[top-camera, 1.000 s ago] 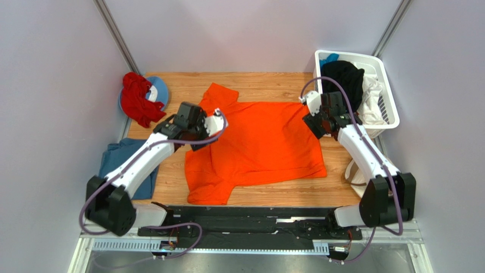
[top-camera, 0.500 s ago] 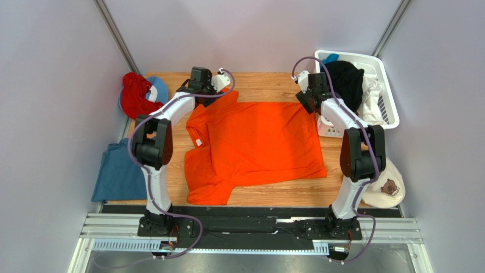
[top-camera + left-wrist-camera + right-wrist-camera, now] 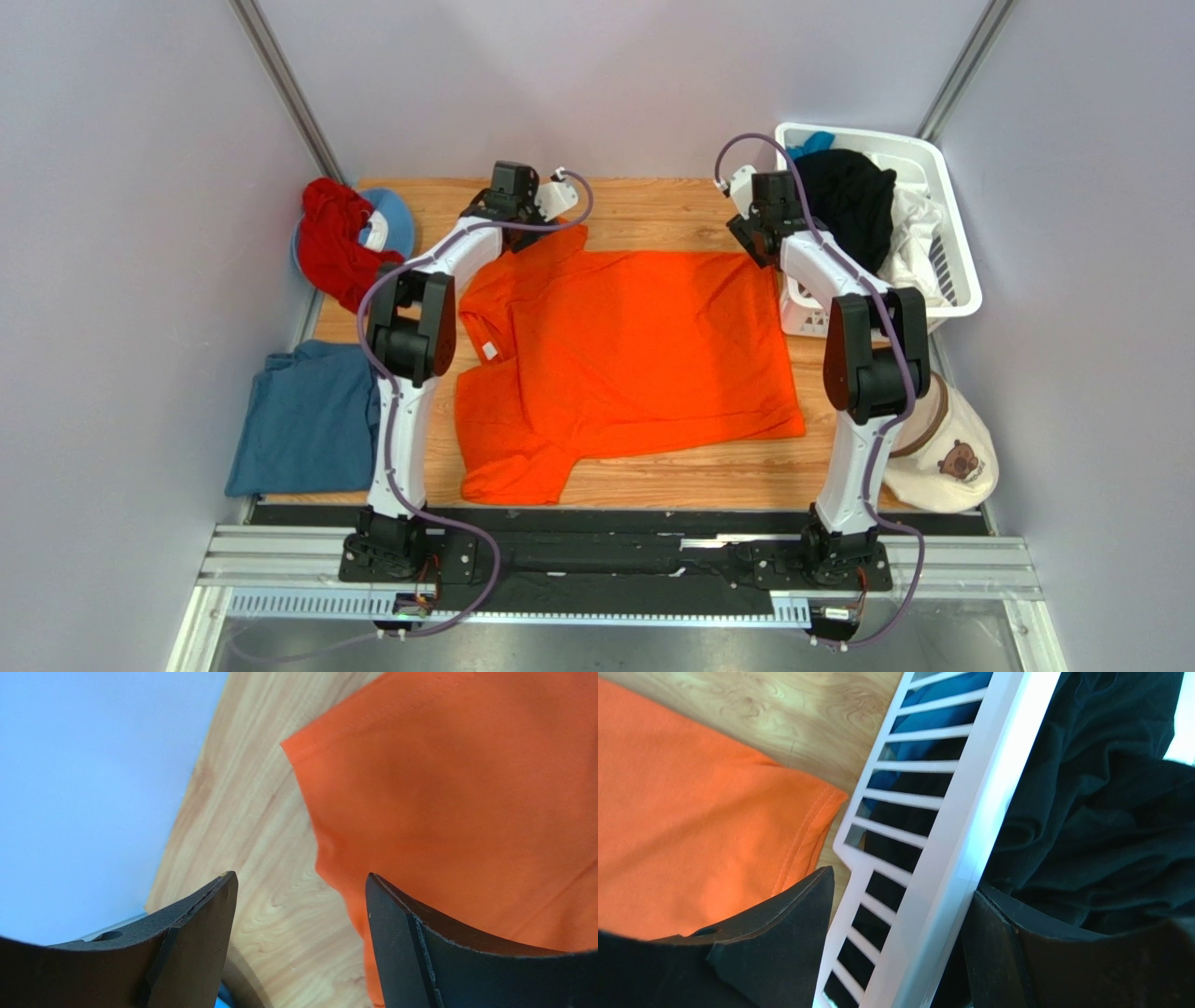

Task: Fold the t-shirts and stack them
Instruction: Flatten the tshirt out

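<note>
The bright orange t-shirt (image 3: 631,350) lies spread on the wooden table (image 3: 659,203). My left gripper (image 3: 537,224) is open and empty above its far-left sleeve corner (image 3: 449,798), with bare wood between the jaws (image 3: 302,903). My right gripper (image 3: 769,241) is open at the shirt's far-right corner (image 3: 682,826), its jaws astride the rim of the white basket (image 3: 948,812). A black t-shirt (image 3: 849,189) and a white one (image 3: 919,238) lie in that basket. A dusty blue t-shirt (image 3: 302,420) lies at the left edge.
A red cloth (image 3: 334,238) on a blue cap (image 3: 393,217) sits at the far left. The beige bear-face cap (image 3: 954,455) lies at the right edge. The basket (image 3: 954,280) stands at the far right, with blue cloth (image 3: 934,714) behind its slats. Grey walls close in three sides.
Both arms have stretched out to the shirt's far corners. The shirt's far edge lies as it did before. Both grippers are off the cloth.
</note>
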### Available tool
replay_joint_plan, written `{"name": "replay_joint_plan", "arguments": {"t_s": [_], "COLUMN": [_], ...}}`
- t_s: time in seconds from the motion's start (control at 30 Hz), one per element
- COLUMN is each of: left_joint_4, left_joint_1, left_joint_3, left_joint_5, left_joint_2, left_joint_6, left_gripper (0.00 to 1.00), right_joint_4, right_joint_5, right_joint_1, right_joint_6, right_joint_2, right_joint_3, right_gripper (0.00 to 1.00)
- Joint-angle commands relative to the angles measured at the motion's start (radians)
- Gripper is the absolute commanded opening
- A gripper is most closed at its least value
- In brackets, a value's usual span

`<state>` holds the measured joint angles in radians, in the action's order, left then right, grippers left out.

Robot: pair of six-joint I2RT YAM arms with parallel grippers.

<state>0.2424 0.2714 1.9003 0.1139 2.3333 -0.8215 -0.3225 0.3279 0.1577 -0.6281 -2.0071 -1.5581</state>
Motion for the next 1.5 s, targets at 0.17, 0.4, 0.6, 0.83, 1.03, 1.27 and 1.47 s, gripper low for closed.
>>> {"name": "replay_joint_plan", "arguments": {"t_s": [0.17, 0.4, 0.6, 0.83, 1.03, 1.27, 1.47], "left_joint_4": [-0.022, 0.012, 0.032, 0.072, 0.080, 0.040, 0.005], "left_joint_1": [-0.009, -0.011, -0.015, -0.026, -0.049, -0.083, -0.100], "left_joint_3": [0.057, 0.048, 0.101, 0.245, 0.330, 0.348, 0.439], "left_joint_5": [0.041, 0.013, 0.049, 0.067, 0.084, 0.099, 0.112], "left_joint_2": [0.060, 0.060, 0.121, 0.218, 0.284, 0.322, 0.388], "left_joint_6": [-0.113, -0.113, -0.165, -0.218, -0.254, -0.309, -0.353], "left_gripper": [0.76, 0.76, 0.77, 0.79, 0.79, 0.79, 0.80], "right_joint_4": [0.008, 0.000, -0.003, 0.000, 0.003, 0.003, -0.023], "right_joint_5": [-0.093, -0.092, -0.087, -0.086, -0.081, -0.076, -0.112], "right_joint_1": [0.020, 0.026, 0.036, 0.046, 0.051, 0.055, 0.068], "right_joint_6": [-0.007, -0.019, -0.027, -0.035, -0.044, -0.051, -0.039], "right_joint_2": [-0.050, -0.019, 0.007, 0.051, 0.077, 0.070, 0.041], "right_joint_3": [-0.031, -0.019, -0.008, 0.015, 0.024, 0.010, -0.028], "right_gripper": [0.66, 0.66, 0.66, 0.65, 0.65, 0.65, 0.65]}}
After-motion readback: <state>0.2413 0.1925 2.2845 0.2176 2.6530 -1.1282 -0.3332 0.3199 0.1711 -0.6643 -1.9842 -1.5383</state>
